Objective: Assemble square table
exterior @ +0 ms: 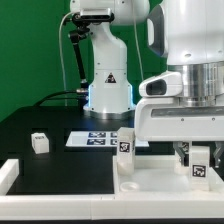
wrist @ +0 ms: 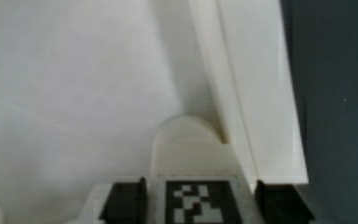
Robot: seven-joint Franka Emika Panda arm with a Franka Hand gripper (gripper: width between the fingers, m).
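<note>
While the gripper (exterior: 199,160) hovers over the square panel (exterior: 150,180), its fingers (wrist: 123,200) bracket a tagged leg (wrist: 197,185). They clamp it. Another leg (exterior: 39,142) lies far left.

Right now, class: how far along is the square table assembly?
Done: two legs appear stood at the panel. In hand: the gripper brackets a third leg by the panel's rim. Left: a loose leg waits on the black table.

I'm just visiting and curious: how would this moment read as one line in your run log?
stage: grasping leg | gripper: down at table panel, jaws around a tagged leg | other legs: two by panel, one apart
</note>
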